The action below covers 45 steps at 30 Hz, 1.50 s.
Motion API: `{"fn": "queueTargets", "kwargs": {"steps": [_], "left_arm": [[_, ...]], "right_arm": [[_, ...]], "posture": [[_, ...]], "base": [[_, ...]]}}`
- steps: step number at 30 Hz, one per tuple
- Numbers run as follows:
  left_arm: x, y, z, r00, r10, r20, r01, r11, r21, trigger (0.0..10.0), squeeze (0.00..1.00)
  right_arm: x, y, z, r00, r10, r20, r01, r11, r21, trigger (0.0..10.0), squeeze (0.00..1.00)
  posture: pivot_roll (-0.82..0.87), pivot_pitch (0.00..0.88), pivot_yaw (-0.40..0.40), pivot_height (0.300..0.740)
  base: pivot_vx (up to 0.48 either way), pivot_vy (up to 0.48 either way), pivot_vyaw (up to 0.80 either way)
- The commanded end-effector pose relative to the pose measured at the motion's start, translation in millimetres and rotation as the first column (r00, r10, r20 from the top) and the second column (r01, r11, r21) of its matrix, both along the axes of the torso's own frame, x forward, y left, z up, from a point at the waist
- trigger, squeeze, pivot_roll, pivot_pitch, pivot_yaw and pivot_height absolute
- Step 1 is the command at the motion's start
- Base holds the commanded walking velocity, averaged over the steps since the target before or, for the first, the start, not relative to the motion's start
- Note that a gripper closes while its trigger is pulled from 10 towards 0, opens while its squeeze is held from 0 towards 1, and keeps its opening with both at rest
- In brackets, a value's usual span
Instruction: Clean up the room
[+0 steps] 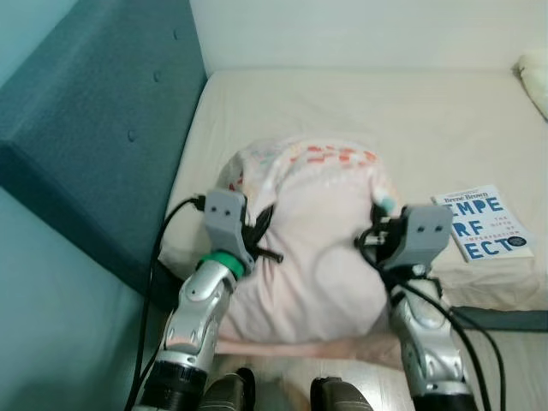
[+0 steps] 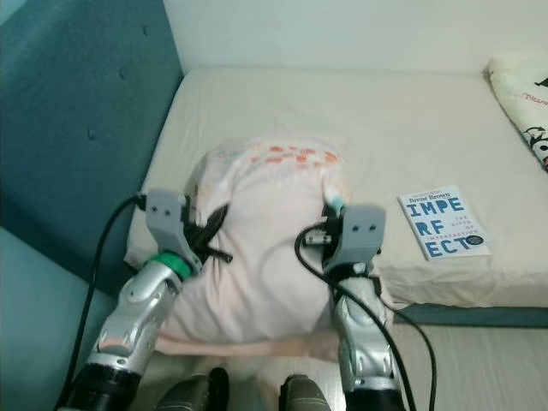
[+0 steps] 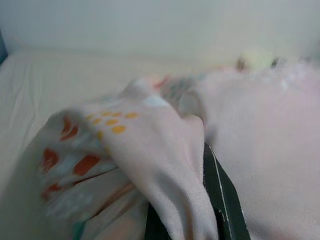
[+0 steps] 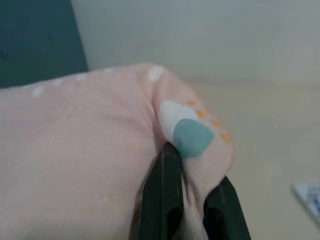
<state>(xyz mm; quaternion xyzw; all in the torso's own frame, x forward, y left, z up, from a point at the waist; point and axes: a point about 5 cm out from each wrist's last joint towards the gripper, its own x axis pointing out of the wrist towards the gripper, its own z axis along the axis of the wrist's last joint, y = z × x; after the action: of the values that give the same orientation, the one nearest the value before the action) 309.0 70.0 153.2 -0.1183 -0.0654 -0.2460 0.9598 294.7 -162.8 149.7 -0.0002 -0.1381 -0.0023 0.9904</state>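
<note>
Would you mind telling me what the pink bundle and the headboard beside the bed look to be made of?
Pink bundle: soft matte printed fabric, probably cotton; it creases and bunches between the right gripper fingers. Headboard: teal woven upholstery, seemingly padded, with button tufts dimpling its surface.

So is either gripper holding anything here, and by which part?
Both hold the pink pillow. The left gripper pinches a fold of fabric on its left side; the right gripper clamps a bunched corner with a teal spot on its right side.

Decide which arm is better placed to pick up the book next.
Right. The book lies on the bed just beside the right gripper; the left gripper is across the pillow. Both now pinch the pillow.
</note>
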Motion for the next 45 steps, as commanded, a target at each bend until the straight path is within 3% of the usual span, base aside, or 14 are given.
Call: {"fn": "queueTargets", "kwargs": {"steps": [1,3,5,9,13,16,19,21,22,23,28,35,41,45], "left_arm": [[3.1,-8.4,36.6,0.990,-0.045,0.136,0.055,0.996,-0.073,10.0,0.00],[3.1,-8.4,36.6,0.990,-0.045,0.136,0.055,0.996,-0.073,10.0,0.00],[16.3,-3.3,71.0,0.969,0.012,0.246,0.018,0.992,-0.122,10.0,0.00],[31.0,3.6,100.4,0.946,0.066,0.319,-0.015,0.987,-0.160,10.0,0.00],[35.4,4.3,104.6,0.944,0.071,0.323,-0.018,0.986,-0.165,10.0,0.00],[46.2,-1.5,88.9,0.958,0.057,0.280,-0.035,0.996,-0.082,10.0,0.00],[48.9,-3.1,82.9,0.963,0.060,0.263,-0.048,0.997,-0.054,10.0,0.00],[61.5,-4.6,63.7,0.971,0.129,0.202,-0.148,0.986,0.082,10.0,0.00],[61.5,-4.6,63.7,0.971,0.129,0.202,-0.148,0.986,0.082,10.0,0.00],[67.7,-5.4,53.9,0.973,0.151,0.172,-0.178,0.972,0.154,10.0,0.00],[80.0,-4.1,32.7,0.975,0.202,0.088,-0.219,0.932,0.290,10.0,0.00],[76.3,-9.2,-3.4,0.988,0.153,0.003,-0.135,0.863,0.486,10.0,0.00],[75.6,-11.4,-3.4,0.996,0.077,-0.037,-0.053,0.900,0.433,10.0,0.00],[74.8,-9.5,1.7,0.999,-0.032,-0.039,0.044,0.930,0.364,10.0,0.00]], "right_arm": [[5.8,2.1,36.1,0.989,0.012,0.145,-0.012,1.000,-0.003,10.0,0.00],[5.8,2.1,36.1,0.989,0.012,0.145,-0.012,1.000,-0.003,10.0,0.00],[17.7,-5.9,70.9,0.968,0.005,0.252,-0.002,1.000,-0.012,10.0,0.00],[30.9,-13.4,91.4,0.954,0.005,0.300,0.000,1.000,-0.018,10.0,0.00],[36.0,-15.5,91.1,0.956,0.005,0.295,0.000,1.000,-0.018,10.0,0.00],[53.3,-18.0,73.5,0.978,0.016,0.207,-0.016,1.000,-0.002,10.0,0.00],[57.1,-18.2,68.6,0.983,0.020,0.181,-0.019,1.000,-0.006,10.0,0.00],[68.9,-20.0,57.8,0.994,0.027,0.110,-0.025,1.000,-0.017,10.0,0.00],[68.9,-20.0,57.8,0.994,0.027,0.110,-0.025,1.000,-0.017,10.0,0.00],[75.7,-21.7,52.5,0.997,0.029,0.065,-0.028,0.999,-0.014,10.0,0.00],[90.2,-28.4,39.2,0.998,0.024,-0.060,-0.025,1.000,-0.003,10.0,0.00],[96.2,-42.3,23.7,0.983,0.005,-0.182,0.002,0.999,0.038,10.0,0.00],[96.6,-44.8,25.1,0.983,0.041,-0.180,-0.026,0.996,0.085,10.0,0.00],[93.8,-38.1,21.3,0.974,0.145,-0.173,-0.130,0.987,0.097,10.0,0.00]], "posture": [[0.01,0.130,0.096,0.740],[0.01,0.130,0.096,0.740],[0.01,0.127,0.097,0.740],[0.01,0.127,0.098,0.740],[0.01,0.128,0.097,0.740],[0.01,0.136,0.098,0.740],[0.01,0.136,0.098,0.740],[0.02,0.165,0.105,0.740],[0.02,0.165,0.105,0.740],[0.02,0.178,0.110,0.740],[0.03,0.213,0.129,0.740],[0.03,0.239,0.149,0.740],[0.02,0.236,0.150,0.740],[0.02,0.227,0.145,0.740]], "base": [[0.000,0.000,0.00],[0.000,0.000,0.00],[0.000,0.000,0.00],[0.000,0.000,0.00],[0.000,0.000,0.00],[0.000,0.000,0.00],[0.000,0.000,0.00],[0.000,0.000,0.00],[0.000,0.000,0.00],[0.000,0.000,0.00],[0.000,0.000,0.00],[0.000,0.000,0.00],[0.000,0.000,0.00],[0.000,0.000,0.00]]}}
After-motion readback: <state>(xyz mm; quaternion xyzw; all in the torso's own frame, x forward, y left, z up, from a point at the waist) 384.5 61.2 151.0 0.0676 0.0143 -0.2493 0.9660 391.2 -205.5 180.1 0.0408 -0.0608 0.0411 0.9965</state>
